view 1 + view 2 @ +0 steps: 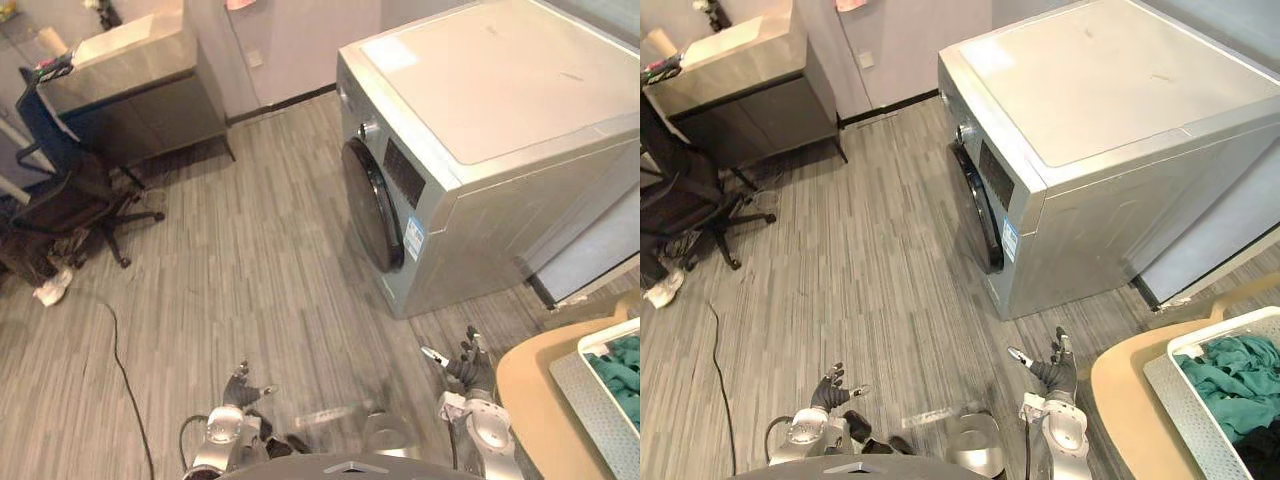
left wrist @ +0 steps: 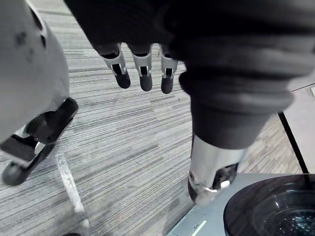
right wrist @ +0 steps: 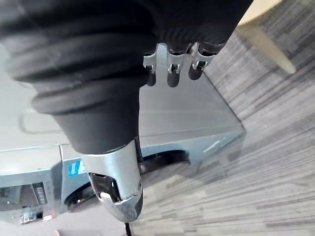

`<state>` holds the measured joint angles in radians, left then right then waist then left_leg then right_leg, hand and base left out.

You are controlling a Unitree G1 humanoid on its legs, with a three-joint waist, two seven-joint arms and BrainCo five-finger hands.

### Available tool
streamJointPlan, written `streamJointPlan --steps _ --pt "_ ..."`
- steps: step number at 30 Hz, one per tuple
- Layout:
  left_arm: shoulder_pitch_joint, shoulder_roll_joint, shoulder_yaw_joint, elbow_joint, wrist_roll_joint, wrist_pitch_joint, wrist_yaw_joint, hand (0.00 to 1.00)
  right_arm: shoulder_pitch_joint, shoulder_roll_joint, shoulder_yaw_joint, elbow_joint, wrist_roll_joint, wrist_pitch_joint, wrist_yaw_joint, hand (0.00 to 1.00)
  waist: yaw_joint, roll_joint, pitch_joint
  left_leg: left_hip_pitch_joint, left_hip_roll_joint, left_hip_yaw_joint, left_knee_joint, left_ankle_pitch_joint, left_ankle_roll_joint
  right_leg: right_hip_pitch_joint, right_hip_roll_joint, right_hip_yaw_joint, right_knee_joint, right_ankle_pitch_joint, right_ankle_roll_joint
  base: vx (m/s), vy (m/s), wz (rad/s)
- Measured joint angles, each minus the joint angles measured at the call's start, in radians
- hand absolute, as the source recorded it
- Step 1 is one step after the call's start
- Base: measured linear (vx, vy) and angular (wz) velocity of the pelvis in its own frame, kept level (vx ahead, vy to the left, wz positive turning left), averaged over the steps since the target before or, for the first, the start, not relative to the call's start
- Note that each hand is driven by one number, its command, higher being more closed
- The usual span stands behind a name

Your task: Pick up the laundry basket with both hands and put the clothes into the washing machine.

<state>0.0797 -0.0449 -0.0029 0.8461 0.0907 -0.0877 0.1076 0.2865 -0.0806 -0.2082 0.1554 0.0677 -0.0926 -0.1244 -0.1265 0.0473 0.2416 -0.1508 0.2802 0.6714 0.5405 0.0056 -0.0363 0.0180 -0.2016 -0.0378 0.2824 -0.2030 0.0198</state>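
Silver washer (image 1: 1110, 90), one basket (image 1: 1188, 395), left hand (image 1: 830, 388), right hand (image 1: 1055, 372)

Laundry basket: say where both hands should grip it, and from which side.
Grip the rim of the laundry basket on opposite sides, left hand and right hand one each, after turning right to face it on the tan table. It is wide, open-topped and holds green clothes, so a one-sided hold would likely tip it.

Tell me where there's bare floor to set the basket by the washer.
Bare floor runs between the washing machine and the office chair. It is tight to the robot's right, where the table bearing the laundry basket stands near the machine.
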Motion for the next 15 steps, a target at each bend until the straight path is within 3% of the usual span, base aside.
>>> streamJointPlan --steps 1,3,4,5,6,7,8,10,12,14,15 --pt "0.008 -0.004 0.001 -0.002 0.0 0.0 0.0 0.0 -0.002 -0.012 0.003 -0.002 -0.026 0.001 -0.011 0.0 0.002 0.002 0.001 0.015 -0.055 -0.048 -0.194 0.018 -0.029 0.002 -0.013 0.023 0.029 -0.034 0.019 0.24 0.284 -0.27" --pt "0.022 -0.012 0.003 -0.012 0.0 -0.001 -0.002 0.0 0.004 -0.021 0.005 -0.035 -0.037 0.001 -0.021 0.0 0.003 0.02 0.0 0.042 -0.112 -0.133 -0.427 0.026 -0.063 0.007 -0.017 0.04 0.066 -0.087 0.052 0.25 0.313 -0.32" --pt "0.033 -0.017 0.0 -0.01 0.001 0.0 -0.004 0.0 0.004 -0.047 0.01 -0.061 -0.037 0.001 -0.029 0.0 0.006 0.06 -0.003 0.064 -0.111 -0.202 -0.52 -0.044 -0.124 0.01 0.014 0.056 0.09 -0.12 0.076 0.24 0.297 -0.47" --pt "0.04 -0.018 0.002 -0.007 0.001 -0.001 -0.006 0.0 0.001 -0.062 0.011 -0.065 -0.038 -0.003 -0.03 0.0 0.007 0.09 -0.004 0.069 -0.097 -0.242 -0.543 -0.057 -0.143 0.013 0.037 0.063 0.1 -0.134 0.088 0.33 0.392 -0.66" --pt "0.03 -0.005 0.026 0.001 -0.001 0.003 -0.002 0.0 -0.02 -0.045 0.012 -0.047 -0.048 0.002 -0.031 0.0 0.016 0.063 -0.005 0.061 -0.116 -0.261 -0.48 0.008 -0.143 0.021 0.019 0.104 0.112 -0.152 0.095 0.39 0.396 -0.72" --pt "0.03 0.006 0.047 -0.004 -0.003 0.001 0.004 0.0 -0.034 -0.041 0.028 -0.052 -0.059 0.0 -0.03 0.0 0.027 0.035 -0.007 0.04 -0.129 -0.263 -0.405 0.002 -0.132 0.022 -0.006 0.137 0.098 -0.159 0.097 0.37 0.356 -0.68" --pt "0.029 0.011 0.05 -0.007 -0.004 -0.001 0.004 0.0 -0.042 -0.041 0.033 -0.051 -0.061 0.0 -0.029 0.0 0.034 0.029 -0.009 0.024 -0.13 -0.268 -0.362 -0.01 -0.113 0.028 -0.012 0.152 0.081 -0.16 0.098 0.35 0.289 -0.72" --pt "0.03 0.024 0.063 -0.012 -0.011 -0.002 0.003 0.0 -0.087 -0.04 0.044 -0.031 -0.066 0.0 -0.026 0.0 0.046 0.016 -0.017 -0.012 -0.144 -0.295 -0.213 -0.103 -0.044 0.058 -0.032 0.217 0.012 -0.135 0.104 0.31 0.267 -0.7" --pt "0.034 0.03 0.075 -0.005 -0.01 0.001 0.002 0.0 -0.096 -0.04 0.047 -0.016 -0.066 0.0 -0.017 0.0 0.044 0.002 -0.046 -0.012 -0.171 -0.287 -0.189 -0.146 -0.028 0.056 -0.061 0.249 0.013 -0.119 0.119 0.36 0.249 -0.34" --pt "0.036 0.019 0.078 -0.001 -0.008 0.002 -0.001 0.0 -0.1 -0.042 0.039 -0.009 -0.074 0.0 -0.008 0.0 0.047 -0.005 -0.067 0.016 -0.209 -0.26 -0.196 -0.163 -0.005 0.0 -0.084 0.285 0.128 -0.096 0.141 0.38 0.188 -0.26" --pt "0.036 0.017 0.078 -0.001 -0.007 0.002 -0.002 0.0 -0.113 -0.044 0.038 0.001 -0.082 0.001 -0.009 0.0 0.054 -0.009 -0.068 0.051 -0.234 -0.25 -0.225 -0.165 -0.001 -0.071 -0.088 0.314 0.276 -0.065 0.19 0.28 0.128 -0.28"
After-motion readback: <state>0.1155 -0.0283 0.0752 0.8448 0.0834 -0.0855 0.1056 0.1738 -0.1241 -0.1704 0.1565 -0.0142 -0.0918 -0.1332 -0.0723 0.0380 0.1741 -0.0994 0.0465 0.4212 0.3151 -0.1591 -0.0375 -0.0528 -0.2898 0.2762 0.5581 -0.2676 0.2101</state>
